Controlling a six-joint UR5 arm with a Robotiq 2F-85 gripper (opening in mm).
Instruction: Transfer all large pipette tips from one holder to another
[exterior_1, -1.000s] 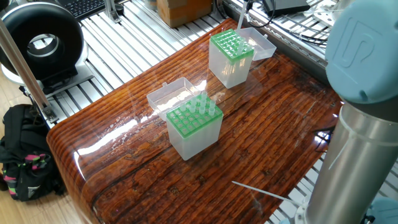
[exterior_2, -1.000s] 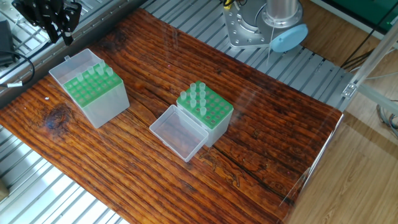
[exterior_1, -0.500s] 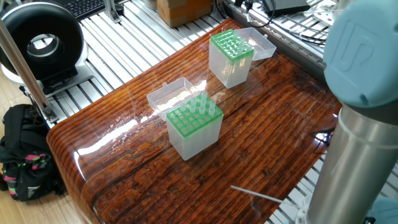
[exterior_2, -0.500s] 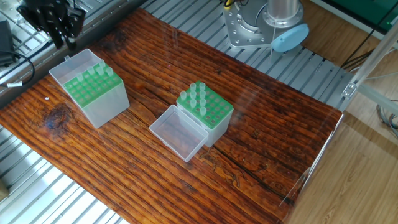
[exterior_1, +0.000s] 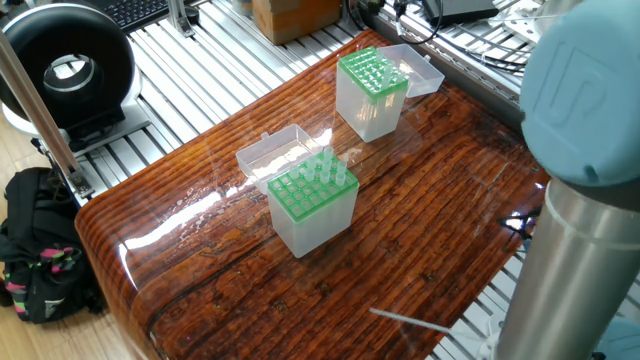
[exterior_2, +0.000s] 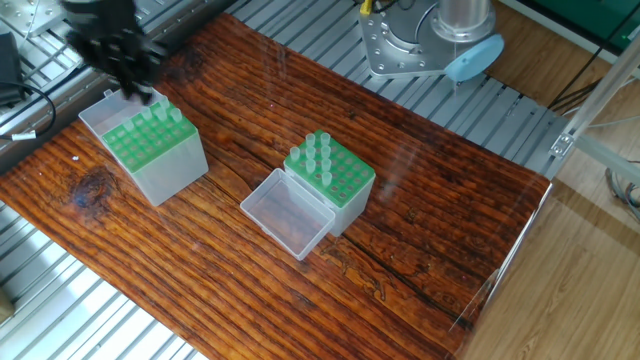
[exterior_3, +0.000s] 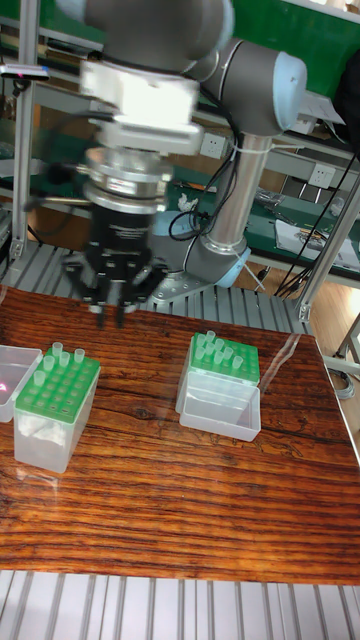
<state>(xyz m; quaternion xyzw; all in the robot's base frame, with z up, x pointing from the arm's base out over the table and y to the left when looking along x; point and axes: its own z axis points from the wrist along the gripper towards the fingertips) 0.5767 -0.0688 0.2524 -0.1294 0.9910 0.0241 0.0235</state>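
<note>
Two clear boxes with green racks stand on the wooden table. The far holder (exterior_1: 372, 88) (exterior_2: 152, 152) (exterior_3: 55, 405) carries large pipette tips (exterior_2: 160, 118) (exterior_3: 62, 353) along its back edge. The middle holder (exterior_1: 312, 203) (exterior_2: 332, 180) (exterior_3: 223, 372) has a cluster of tips (exterior_1: 328, 168) (exterior_2: 316, 153) (exterior_3: 216, 346) at one end. My gripper (exterior_2: 132, 85) (exterior_3: 111, 320) hangs just above and behind the far holder's tip row, blurred by motion. Its fingers stand close together and I see nothing between them. It is out of frame in the one fixed view.
Open clear lids lie beside each holder (exterior_1: 272, 155) (exterior_2: 290, 212) (exterior_1: 418, 68). The arm's grey column (exterior_1: 580, 260) stands at the table's near right corner. Slatted aluminium framing (exterior_2: 60, 300) surrounds the wooden table (exterior_1: 230, 280). A black bag (exterior_1: 40, 250) sits on the floor.
In the other fixed view my gripper has moved right and down, from beyond the table corner to over the far holder's back edge. Neither holder nor any tip has moved.
</note>
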